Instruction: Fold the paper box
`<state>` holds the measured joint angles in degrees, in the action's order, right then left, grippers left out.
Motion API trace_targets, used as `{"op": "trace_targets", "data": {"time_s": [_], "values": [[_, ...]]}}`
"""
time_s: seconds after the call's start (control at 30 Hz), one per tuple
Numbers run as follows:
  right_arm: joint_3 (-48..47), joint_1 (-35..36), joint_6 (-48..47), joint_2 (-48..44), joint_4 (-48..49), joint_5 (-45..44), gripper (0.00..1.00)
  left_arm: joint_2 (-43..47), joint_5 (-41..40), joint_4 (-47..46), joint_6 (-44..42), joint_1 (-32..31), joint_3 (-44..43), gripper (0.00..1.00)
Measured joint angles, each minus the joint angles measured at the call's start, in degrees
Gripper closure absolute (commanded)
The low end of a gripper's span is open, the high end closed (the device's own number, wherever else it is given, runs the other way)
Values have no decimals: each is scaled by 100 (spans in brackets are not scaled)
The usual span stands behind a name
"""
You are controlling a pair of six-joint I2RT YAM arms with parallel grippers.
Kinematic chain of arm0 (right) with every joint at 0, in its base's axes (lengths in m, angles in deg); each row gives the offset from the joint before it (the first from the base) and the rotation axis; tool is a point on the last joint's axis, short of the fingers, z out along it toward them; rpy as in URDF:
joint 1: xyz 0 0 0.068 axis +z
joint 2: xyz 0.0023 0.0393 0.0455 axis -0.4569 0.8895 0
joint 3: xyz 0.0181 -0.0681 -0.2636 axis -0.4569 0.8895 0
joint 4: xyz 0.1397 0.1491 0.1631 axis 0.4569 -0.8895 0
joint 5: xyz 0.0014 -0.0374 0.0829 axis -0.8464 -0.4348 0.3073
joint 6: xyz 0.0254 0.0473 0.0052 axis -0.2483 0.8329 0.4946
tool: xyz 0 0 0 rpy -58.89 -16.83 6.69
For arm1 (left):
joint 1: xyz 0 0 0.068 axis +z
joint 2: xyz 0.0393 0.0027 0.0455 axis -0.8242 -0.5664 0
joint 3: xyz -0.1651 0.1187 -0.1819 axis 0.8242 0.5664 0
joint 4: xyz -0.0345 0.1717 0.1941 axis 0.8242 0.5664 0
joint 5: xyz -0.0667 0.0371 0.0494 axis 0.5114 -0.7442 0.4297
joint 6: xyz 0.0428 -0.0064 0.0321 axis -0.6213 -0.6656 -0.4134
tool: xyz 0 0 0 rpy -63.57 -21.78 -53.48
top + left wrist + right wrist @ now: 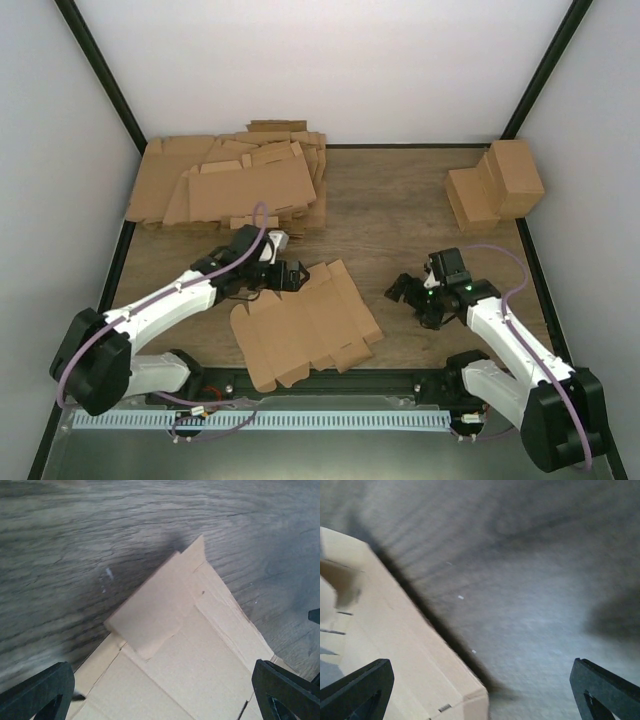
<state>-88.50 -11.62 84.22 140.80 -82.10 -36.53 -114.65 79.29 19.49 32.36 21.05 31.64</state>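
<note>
Wood-grain table [400, 225], white walls [330, 70]

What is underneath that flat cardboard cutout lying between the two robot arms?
Only the wooden table shows around the cardboard cutout. It lies nearly flat, so anything directly beneath is hidden. One small flap is raised near the open left gripper.

3 paper boxes [305, 325], 1 cdbd heap [230, 185]

plain brown paper box [305, 325] on grey-brown woodgrain table [400, 210]; black jaws.
</note>
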Motion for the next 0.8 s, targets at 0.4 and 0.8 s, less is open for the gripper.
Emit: {"op": "trace_targets", "data": {"time_s": [0.4, 0.8], "values": [[35, 28, 378, -428, -1097, -92, 2, -568, -955, -275, -925, -1309, -391, 0], [310, 120, 599, -699, -1145, 369, 0, -927, -1668, -103, -1379, -1611, -726, 0]]}}
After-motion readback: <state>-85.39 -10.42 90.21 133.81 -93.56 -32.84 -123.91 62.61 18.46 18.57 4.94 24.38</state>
